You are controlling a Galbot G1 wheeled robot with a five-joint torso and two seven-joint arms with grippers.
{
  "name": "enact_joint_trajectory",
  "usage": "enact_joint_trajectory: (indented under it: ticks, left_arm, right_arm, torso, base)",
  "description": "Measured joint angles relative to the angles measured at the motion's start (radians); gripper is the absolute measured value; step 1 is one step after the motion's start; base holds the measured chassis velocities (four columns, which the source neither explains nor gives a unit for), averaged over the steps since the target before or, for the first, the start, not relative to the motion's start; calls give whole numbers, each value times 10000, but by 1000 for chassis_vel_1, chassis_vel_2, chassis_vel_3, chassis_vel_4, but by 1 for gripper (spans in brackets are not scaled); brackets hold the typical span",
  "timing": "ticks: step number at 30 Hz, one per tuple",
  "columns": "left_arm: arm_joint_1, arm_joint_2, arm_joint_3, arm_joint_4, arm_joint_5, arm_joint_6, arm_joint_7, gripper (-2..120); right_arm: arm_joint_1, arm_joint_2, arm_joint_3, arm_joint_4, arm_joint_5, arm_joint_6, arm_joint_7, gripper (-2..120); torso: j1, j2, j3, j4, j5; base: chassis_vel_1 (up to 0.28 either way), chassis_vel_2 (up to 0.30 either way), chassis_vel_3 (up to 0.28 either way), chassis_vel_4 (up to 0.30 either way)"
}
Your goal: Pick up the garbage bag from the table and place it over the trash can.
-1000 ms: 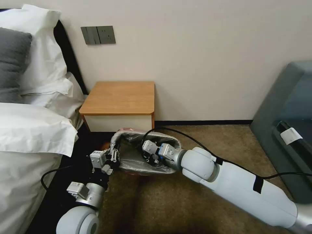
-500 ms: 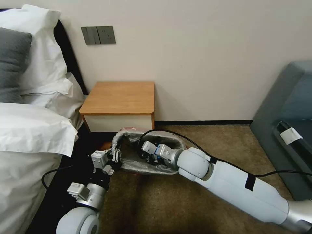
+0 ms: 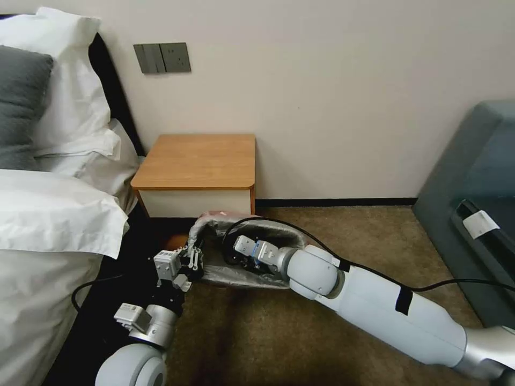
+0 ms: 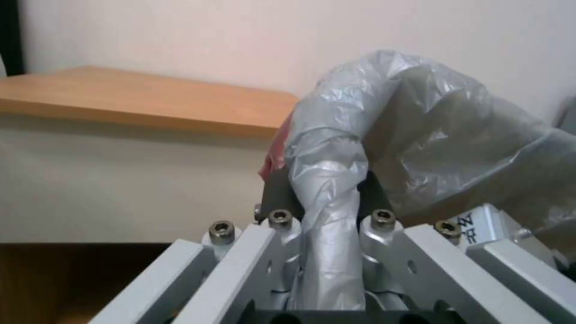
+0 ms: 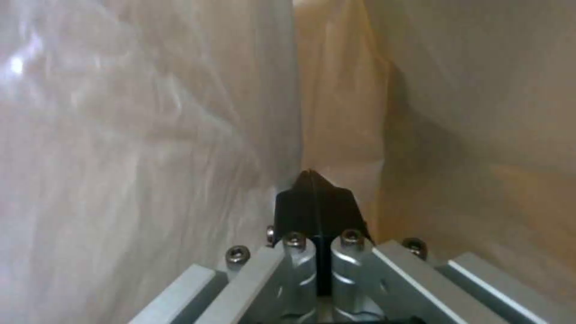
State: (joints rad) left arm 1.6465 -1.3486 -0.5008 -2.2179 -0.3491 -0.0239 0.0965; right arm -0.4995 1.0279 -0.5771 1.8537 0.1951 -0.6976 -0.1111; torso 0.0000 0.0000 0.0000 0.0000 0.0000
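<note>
A low wooden nightstand (image 3: 199, 161) stands against a pale wall, with a smooth orange-brown tabletop and a white drawer front. Over the brown carpet (image 3: 332, 236) just in front of the nightstand hangs the open garbage bag; its walls show from inside as thin, crinkled film (image 5: 480, 112) in the right wrist view. The garbage bag (image 3: 214, 228) is no longer on the tabletop: it is held open by the grippers, a thin, crinkled, translucent grey film with a pinkish-red tint along the rim nearest the nightstand.

The left gripper (image 4: 321, 198) is at the bag's rim on the side toward the bed (image 3: 48, 214), which lies to the nightstand's left. Its jaws are closed on a bunched fold of the bag's edge, the plastic squeezed into a tight rope between the dark pads. This grip likely keeps the bag's mouth stretched and anchored at that side so it cannot slide inward.

The right gripper (image 5: 315, 193) reaches down inside the open bag from the side away from the nightstand, its long white arm crossing the carpet. Its dark jaws are pressed together with nothing seen between them, pointed tip close to the liner (image 5: 150, 112) in a corner. Judging by this pose, it is pushing the film down and outward, so the bag opens fully.
</note>
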Motion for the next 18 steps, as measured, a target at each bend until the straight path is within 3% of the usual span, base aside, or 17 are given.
enact_joint_trajectory:
  ticks: [9,18]
  left_arm:
    - [44,-40,93,-6,66,-12,31,7]
    - [39,10,5,-10,50,45,32,7]
  right_arm:
    - [275,312,-296,-355,-7,-182,229,0]
    - [305,137,-296,-180,-84,-184,141,0]
  torso:
    - [-1,0,0,1,0]
    - [-1,0,0,0,1]
  base:
    - [0,0,0,0]
    - [0,0,0,0]
